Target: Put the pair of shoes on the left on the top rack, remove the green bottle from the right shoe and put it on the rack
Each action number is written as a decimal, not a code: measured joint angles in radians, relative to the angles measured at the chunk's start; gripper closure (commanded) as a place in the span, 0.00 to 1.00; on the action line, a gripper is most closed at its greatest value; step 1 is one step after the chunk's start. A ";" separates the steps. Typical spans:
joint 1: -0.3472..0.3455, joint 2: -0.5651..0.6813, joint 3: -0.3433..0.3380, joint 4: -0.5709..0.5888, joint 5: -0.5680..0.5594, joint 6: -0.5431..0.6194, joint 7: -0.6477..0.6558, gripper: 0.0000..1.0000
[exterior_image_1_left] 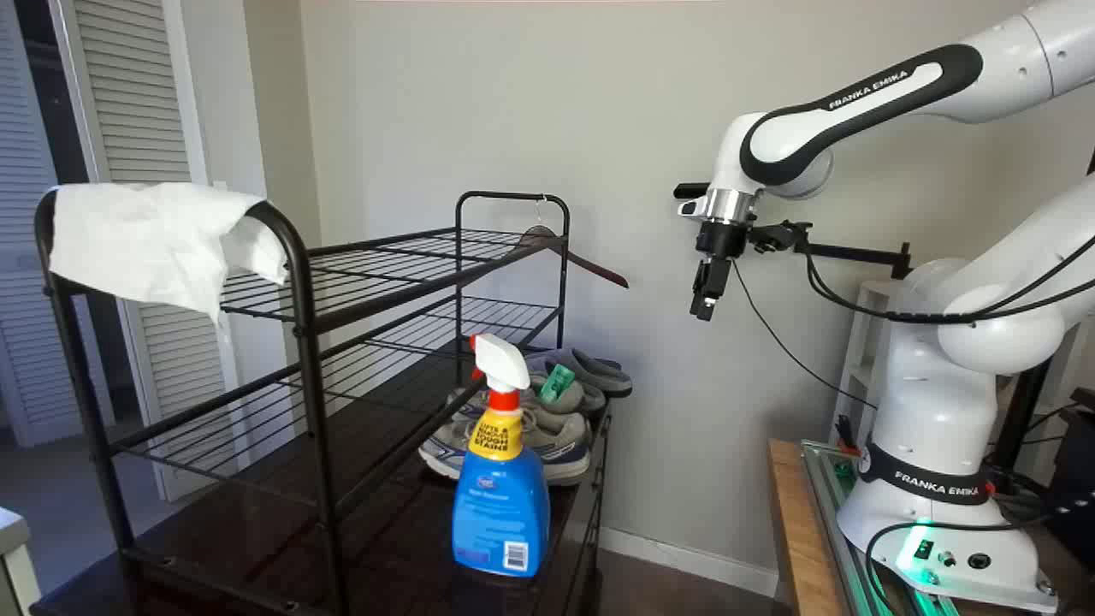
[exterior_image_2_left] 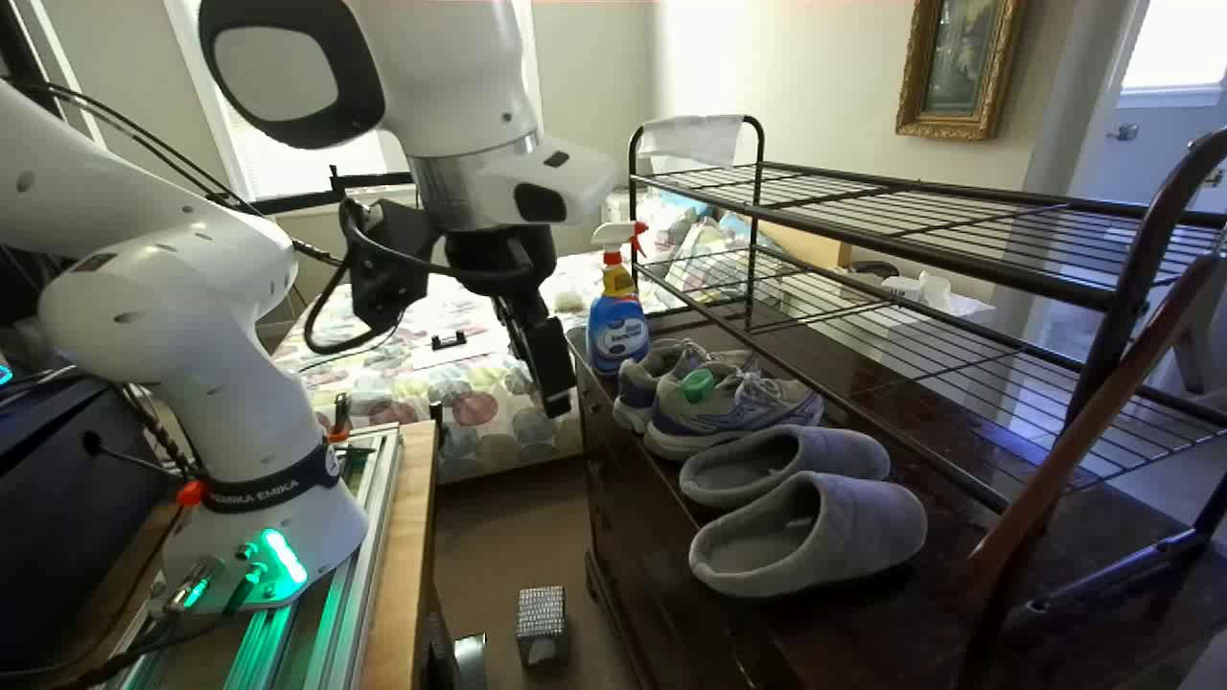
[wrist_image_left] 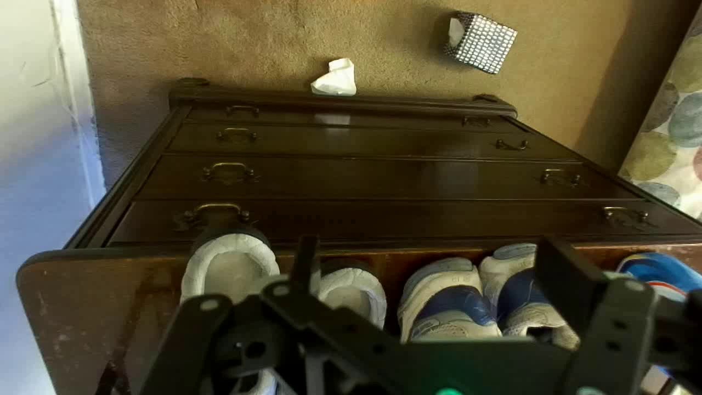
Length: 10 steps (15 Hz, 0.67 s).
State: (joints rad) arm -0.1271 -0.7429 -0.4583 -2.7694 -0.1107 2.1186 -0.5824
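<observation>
The pair of grey-and-white sneakers (exterior_image_2_left: 738, 412) with blue accents stands on the dark dresser top, left of the slippers; it also shows in an exterior view (exterior_image_1_left: 556, 441) and the wrist view (wrist_image_left: 452, 299). The green bottle (exterior_image_2_left: 698, 385) sticks out of one sneaker's opening and shows in an exterior view (exterior_image_1_left: 556, 383); my gripper hides it in the wrist view. The top rack (exterior_image_1_left: 436, 284) is the upper wire tier, seen in both exterior views (exterior_image_2_left: 863, 237). My gripper (exterior_image_1_left: 703, 308) hangs in the air beside the dresser, apart from the shoes. Its fingers are spread and empty in the wrist view (wrist_image_left: 430, 247).
Grey slippers (exterior_image_2_left: 810, 537) sit beside the sneakers. A blue spray bottle (exterior_image_1_left: 500, 509) stands at their other side. A white cloth (exterior_image_1_left: 145, 244) drapes over one rack end; a wooden hanger (exterior_image_1_left: 594, 267) hangs at the other. A tissue box (wrist_image_left: 482, 44) lies on the floor.
</observation>
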 measured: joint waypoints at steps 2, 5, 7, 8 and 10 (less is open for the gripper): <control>0.000 0.000 0.000 0.000 0.000 0.000 0.000 0.00; 0.000 0.000 0.000 0.000 0.000 0.000 0.000 0.00; 0.000 0.000 0.004 0.000 0.000 0.000 -0.001 0.00; 0.003 0.000 0.014 0.000 0.002 0.000 -0.006 0.00; 0.031 0.007 0.051 0.000 0.005 0.007 -0.012 0.00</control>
State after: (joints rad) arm -0.0962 -0.7359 -0.4072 -2.7694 -0.1061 2.1257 -0.5943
